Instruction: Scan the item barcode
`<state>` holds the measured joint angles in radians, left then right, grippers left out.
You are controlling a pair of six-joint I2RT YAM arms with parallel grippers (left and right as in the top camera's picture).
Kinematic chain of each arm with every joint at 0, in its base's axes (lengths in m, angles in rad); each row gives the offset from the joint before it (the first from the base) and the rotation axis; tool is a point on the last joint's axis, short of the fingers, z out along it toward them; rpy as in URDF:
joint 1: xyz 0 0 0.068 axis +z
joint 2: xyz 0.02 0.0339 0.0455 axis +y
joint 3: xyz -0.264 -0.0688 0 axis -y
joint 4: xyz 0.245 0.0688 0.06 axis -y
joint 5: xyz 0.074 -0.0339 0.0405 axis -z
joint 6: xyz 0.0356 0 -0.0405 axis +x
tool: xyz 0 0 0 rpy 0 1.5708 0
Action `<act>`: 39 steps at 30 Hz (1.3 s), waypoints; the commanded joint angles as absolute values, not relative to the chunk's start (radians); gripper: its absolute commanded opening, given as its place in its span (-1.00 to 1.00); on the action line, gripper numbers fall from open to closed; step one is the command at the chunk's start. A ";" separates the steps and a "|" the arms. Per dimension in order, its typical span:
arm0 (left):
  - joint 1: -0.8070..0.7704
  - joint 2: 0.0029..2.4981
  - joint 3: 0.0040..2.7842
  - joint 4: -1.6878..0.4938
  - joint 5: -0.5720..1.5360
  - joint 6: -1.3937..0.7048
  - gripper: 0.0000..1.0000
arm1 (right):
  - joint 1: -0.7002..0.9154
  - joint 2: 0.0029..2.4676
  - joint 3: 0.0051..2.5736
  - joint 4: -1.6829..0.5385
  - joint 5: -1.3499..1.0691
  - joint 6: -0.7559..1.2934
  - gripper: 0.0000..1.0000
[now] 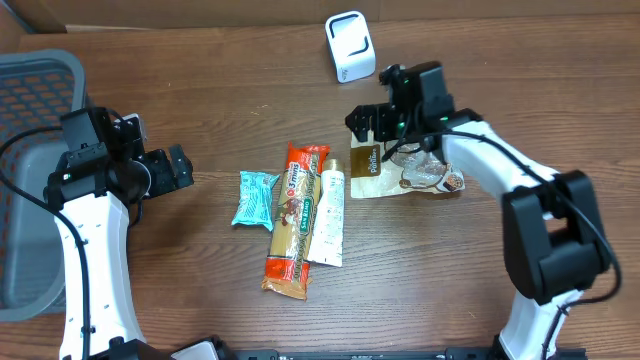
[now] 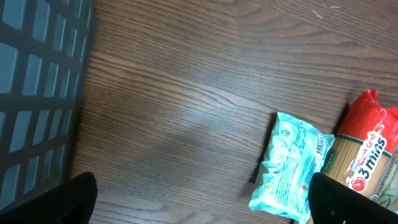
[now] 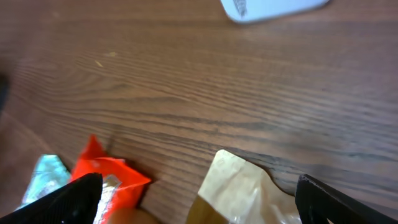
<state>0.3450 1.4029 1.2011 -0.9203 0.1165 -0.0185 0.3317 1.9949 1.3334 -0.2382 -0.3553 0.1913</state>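
Since neither arm has anything between its jaws, the scan looks barely begun, and nearly all of the task appears to lie ahead. On the wooden table (image 1: 200, 60) every item lies flat. The grey basket (image 1: 30, 70) sits at the nine o'clock edge of the overhead view, and I cannot tell whether it has a part in the job. Just to its three o'clock side, the left gripper (image 1: 180, 168) is spread wide and empty, with its fingertips (image 2: 74, 199) apart over bare wood and the goods well off to its three o'clock. The right gripper (image 1: 365, 122) is equally wide and empty. It hangs at the twelve o'clock end of the brown pouch (image 1: 368, 165), and the wrist view does not show whether it touches the pouch. At the centre lies a long orange spaghetti packet (image 1: 293, 220). A white tube (image 1: 328, 215) rests against its three o'clock side, and a teal packet (image 1: 255, 198) lies just beside it at nine o'clock. The brown pouch lies at about two o'clock from the tube, and being nearest the open right jaws it is my guess for the item to be scanned. The white scanner (image 1: 349, 45) stands apart at twelve o'clock from the pouch. What remains, as I judge it, is to grasp an item, lift it, turn its barcode towards the scanner and hold it there. A barcode is visible on the teal packet.
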 commanded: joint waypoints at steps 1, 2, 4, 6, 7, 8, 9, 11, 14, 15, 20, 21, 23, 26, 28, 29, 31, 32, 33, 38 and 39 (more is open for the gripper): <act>0.345 1.402 1.207 -0.918 0.124 0.000 0.99 | 0.351 2.033 1.349 -0.199 -0.315 0.268 1.00; 0.345 1.402 1.207 -0.918 0.124 0.000 0.99 | 0.355 2.039 1.349 -0.197 -0.315 0.276 1.00; 0.345 1.402 1.207 -0.918 0.124 0.000 0.99 | 0.366 2.043 1.349 -0.210 -0.316 0.305 1.00; 0.345 1.402 1.207 -0.918 0.124 0.000 0.99 | 0.373 2.043 1.349 -0.237 -0.336 0.334 1.00; 0.345 1.402 1.207 -0.918 0.124 0.000 0.99 | 0.375 2.043 1.349 -0.258 -0.357 0.342 1.00; 0.345 1.402 1.207 -0.918 0.124 0.000 0.99 | 0.375 2.043 1.349 -0.279 -0.376 0.348 1.00; 0.345 1.402 1.207 -0.918 0.124 0.000 0.99 | 0.376 2.043 1.349 -0.308 -0.403 0.352 1.00; 0.345 1.402 1.207 -0.918 0.124 0.000 0.99 | 0.376 2.043 1.349 -0.352 -0.438 0.352 1.00; 0.345 1.402 1.207 -0.918 0.124 0.000 0.99 | 0.372 2.042 1.349 -0.419 -0.506 0.352 1.00; 0.345 1.402 1.207 -0.918 0.124 0.000 0.99 | 0.369 2.042 1.351 -0.436 -0.514 0.352 1.00; 0.345 1.402 1.207 -0.918 0.124 0.000 0.99 | 0.330 2.031 1.396 -0.599 -0.518 0.320 1.00; 0.345 1.402 1.207 -0.918 0.124 0.000 0.99 | 0.317 2.028 1.415 -0.655 -0.517 0.305 1.00; 0.345 1.402 1.207 -0.918 0.124 0.000 0.99 | 0.294 2.019 1.449 -0.756 -0.508 0.289 1.00; 0.345 1.402 1.207 -0.918 0.124 0.000 0.99 | 0.267 1.999 1.486 -0.892 -0.456 0.279 1.00; 0.345 1.402 1.207 -0.918 0.124 0.000 0.99 | 0.251 1.972 1.495 -0.949 -0.442 0.240 1.00; 0.345 1.402 1.207 -0.918 0.124 0.000 0.99 | 0.245 1.955 1.495 -0.962 -0.442 0.234 1.00; 0.345 1.402 1.207 -0.918 0.124 0.000 0.99 | 0.219 1.906 1.495 -0.995 -0.459 0.236 1.00; 0.345 1.402 1.207 -0.918 0.124 0.000 0.99 | 0.193 1.870 1.494 -1.016 -0.477 0.235 1.00; 0.345 1.402 1.207 -0.918 0.124 0.000 0.99 | 0.167 1.839 1.494 -1.032 -0.485 0.234 1.00; 0.345 1.402 1.207 -0.917 0.124 0.000 0.99 | -0.033 1.691 1.491 -1.113 -0.519 0.149 1.00; 0.345 1.402 1.207 -0.918 0.124 0.000 0.99 | -0.071 1.681 1.491 -1.133 -0.521 0.119 1.00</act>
